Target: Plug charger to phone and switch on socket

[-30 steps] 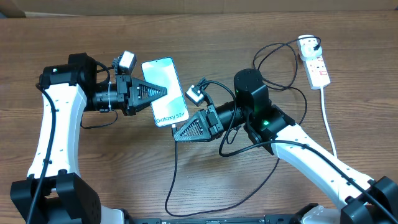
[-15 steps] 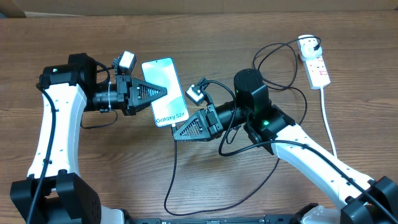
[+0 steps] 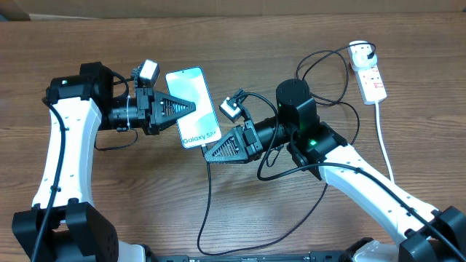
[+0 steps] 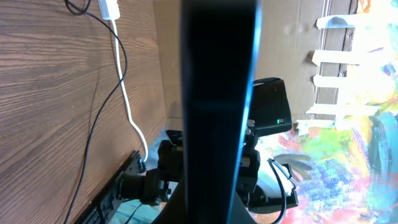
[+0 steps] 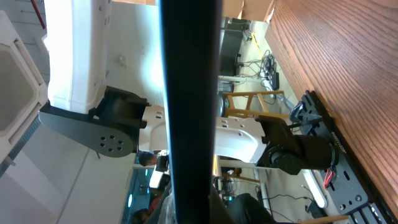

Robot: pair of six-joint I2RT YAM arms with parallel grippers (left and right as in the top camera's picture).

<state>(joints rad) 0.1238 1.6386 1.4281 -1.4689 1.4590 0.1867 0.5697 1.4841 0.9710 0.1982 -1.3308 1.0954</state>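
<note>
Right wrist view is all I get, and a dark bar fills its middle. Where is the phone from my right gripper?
Observer: Overhead, the right gripper has its tip at the text end of the phone, touching or nearly so.
Operator: Is the phone lying loose?
Observer: No, the left gripper is clamped on its long edge, on the left arm's side.
Operator: And the charger's far end?
Observer: The charger has its white plug seated in the socket.
</note>
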